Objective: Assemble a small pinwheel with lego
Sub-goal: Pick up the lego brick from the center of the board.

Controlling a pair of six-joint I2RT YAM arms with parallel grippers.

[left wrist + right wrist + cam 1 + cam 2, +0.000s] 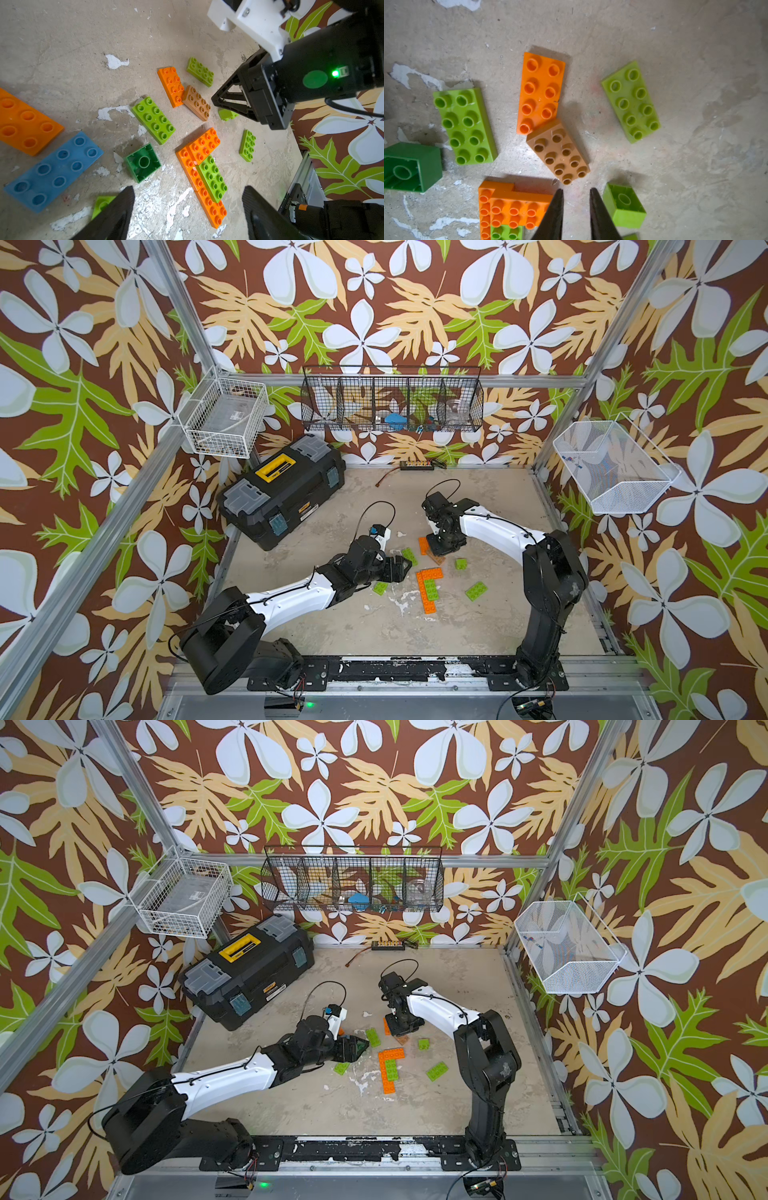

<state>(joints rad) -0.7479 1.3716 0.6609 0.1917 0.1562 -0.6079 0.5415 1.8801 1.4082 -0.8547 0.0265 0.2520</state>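
Observation:
The lego lies loose on the floor. A joined piece [430, 587] of orange plates with a lime brick [213, 179] on top sits in the middle. My left gripper [188, 193] hovers to the left of its far end, open, with nothing held. My right gripper [576, 189] points down just short of a tan brick [558, 151], its jaws a narrow gap apart and empty. The tan brick rests against an orange brick [540, 91]. An upside-down small lime brick [625, 205] lies beside the right fingers. A blue brick [54, 172] and a dark green square [143, 163], hollow side up, lie under the left arm.
More lime bricks [476, 590] [409, 556] [380, 587] are scattered round the joined piece. A black toolbox [282, 489] stands at the back left. Wire baskets [390, 402] hang on the walls. A small strip with a cable [417, 465] lies at the back wall.

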